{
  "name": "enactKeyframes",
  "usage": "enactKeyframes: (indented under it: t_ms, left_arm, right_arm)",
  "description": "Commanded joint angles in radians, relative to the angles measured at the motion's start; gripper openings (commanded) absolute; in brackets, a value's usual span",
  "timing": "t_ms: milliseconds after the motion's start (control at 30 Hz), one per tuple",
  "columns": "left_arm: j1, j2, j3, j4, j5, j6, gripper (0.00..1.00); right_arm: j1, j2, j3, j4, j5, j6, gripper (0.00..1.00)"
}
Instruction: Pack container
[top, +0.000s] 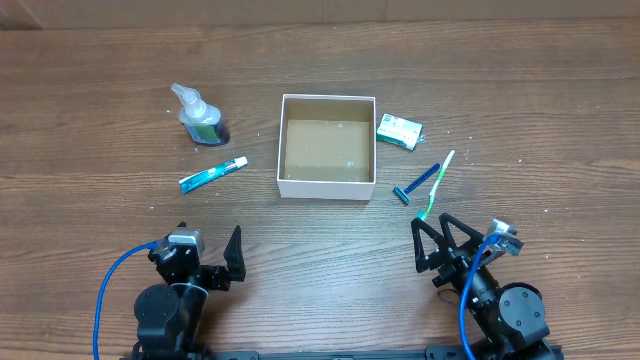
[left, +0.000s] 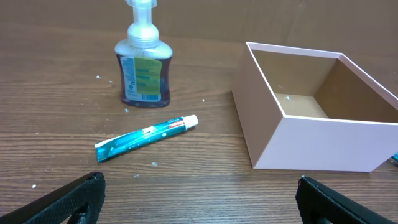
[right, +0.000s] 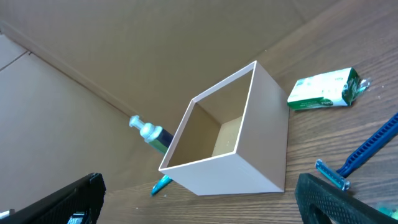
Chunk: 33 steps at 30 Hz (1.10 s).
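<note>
Container (top: 325, 188) lies beyond left tool (top: 208, 236) and right tool (top: 431, 224).

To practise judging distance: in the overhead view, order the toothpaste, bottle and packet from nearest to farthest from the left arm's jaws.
1. The toothpaste, left of the container, on the near side.
2. The bottle, beyond the toothpaste, at the far left.
3. The packet, across the table, right of the container.

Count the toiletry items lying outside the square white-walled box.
5. Clear pump bottle and teal toothpaste tube sit left of the square white-walled box; green-and-white packet, blue razor and green-and-white toothbrush sit right of it. The box looks empty; nothing seems hidden.
</note>
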Motion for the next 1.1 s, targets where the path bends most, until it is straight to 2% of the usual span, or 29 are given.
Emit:
enactKeyframes:
  t_ms: [0, 233, 600, 800, 867, 1067]
  left_arm:
    - [0.006, -0.012, -0.009, 0.003, 0.008, -0.010, 1.00]
    - [0.006, -0.012, -0.009, 0.004, 0.008, -0.010, 1.00]
    - [0.006, -0.012, -0.009, 0.004, 0.008, -0.010, 1.00]
    - [0.006, -0.012, -0.009, 0.003, 0.008, -0.010, 1.00]
    - [0.006, -0.012, -0.009, 0.003, 0.008, -0.010, 1.00]
    - [0.006, -0.012, -0.009, 0.004, 0.008, -0.010, 1.00]
  right_arm:
    - [-0.004, 0.078, 0.064, 0.005, -0.012, -0.042, 1.00]
    - [-0.004, 0.323, 0.198, -0.039, 0.010, -0.061, 1.00]
    - [-0.004, 0.611, 0.562, -0.257, 0.054, -0.306, 1.00]
    - [-0.004, 0.783, 0.639, -0.180, 0.081, -0.410, 1.00]
    - [-0.004, 0.891, 0.684, -0.163, 0.079, -0.473, 1.00]
    - [-0.037, 1.082, 0.842, -0.208, 0.149, -0.610, 1.00]
